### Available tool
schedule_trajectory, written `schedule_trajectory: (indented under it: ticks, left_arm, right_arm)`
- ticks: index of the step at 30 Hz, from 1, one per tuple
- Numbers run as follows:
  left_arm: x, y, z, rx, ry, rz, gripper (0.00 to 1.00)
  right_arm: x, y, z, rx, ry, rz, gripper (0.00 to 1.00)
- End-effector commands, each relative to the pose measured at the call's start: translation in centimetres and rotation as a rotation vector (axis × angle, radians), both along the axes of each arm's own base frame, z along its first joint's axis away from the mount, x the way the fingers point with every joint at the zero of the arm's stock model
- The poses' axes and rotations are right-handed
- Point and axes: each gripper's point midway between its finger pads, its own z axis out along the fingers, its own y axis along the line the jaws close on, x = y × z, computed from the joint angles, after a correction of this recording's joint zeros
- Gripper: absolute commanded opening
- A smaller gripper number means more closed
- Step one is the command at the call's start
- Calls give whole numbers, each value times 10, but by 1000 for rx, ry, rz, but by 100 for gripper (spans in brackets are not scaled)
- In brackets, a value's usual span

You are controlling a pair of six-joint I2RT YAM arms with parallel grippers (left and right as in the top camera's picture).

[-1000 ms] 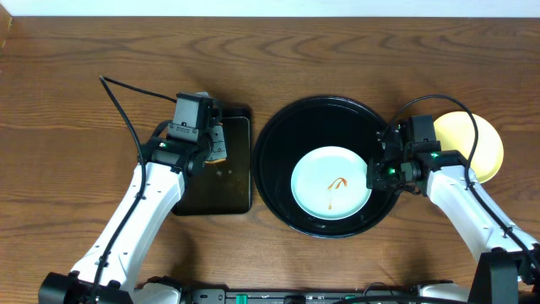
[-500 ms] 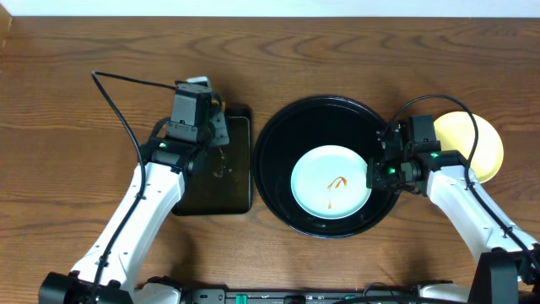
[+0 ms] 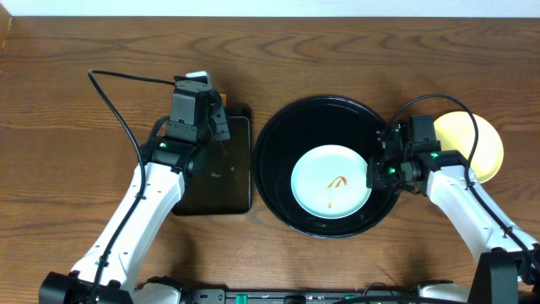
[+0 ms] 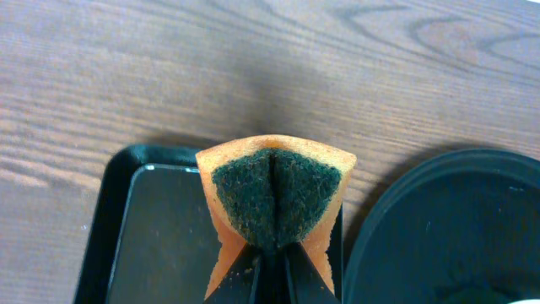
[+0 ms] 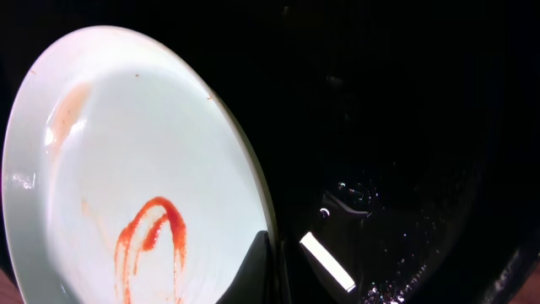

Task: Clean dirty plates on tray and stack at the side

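The mint plate (image 3: 325,181) lies flat, sauce up, in the near-right part of the round black tray (image 3: 278,139) (round, so no long axis). The right gripper (image 5: 274,257) seems to pinch its right rim. The left gripper (image 4: 272,257) clenches a folded sponge (image 4: 276,196), green pad showing, above the rectangular tray (image 3: 229,181).

Bench (image 3: 67,101): brown wood with a clear grain running left to right; it carries everything else.
Rectangular tray (image 3: 232,194): small, black and glossy, with rounded corners and a low rim; it lies left of centre, long side running away from the near edge.
Sponge (image 4: 276,198): orange, folded in two so that its dark green scouring face points outward; it sits over the far end of the rectangular tray.
Far edge (image 3: 270,7): a thin white strip behind the bench.
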Motion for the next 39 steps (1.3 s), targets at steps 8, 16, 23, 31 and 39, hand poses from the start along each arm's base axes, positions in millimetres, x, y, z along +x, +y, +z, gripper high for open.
schedule_trajectory:
  ticks: [8, 16, 23, 31, 39]
  left_arm:
    - [-40, -14, -34, -256, 261, 161, 7]
    - [-58, -13, -74, -264, 438, 255, 8]
    - [-61, -18, -83, -300, 485, 274, 7]
    - [-48, -86, -48, -515, 421, -93, 7]
    - [-65, -168, -35, -506, 351, -340, 7]
  right_arm:
    - [-3, 5, -1, 13, 8, -2, 1]
    - [-3, 8, 0, 31, 14, -8, 1]
    - [-6, 8, -1, 32, 25, -8, 1]
    - [-6, 8, -1, 32, 24, -7, 1]
    - [-1, 10, 0, 41, 6, -5, 1]
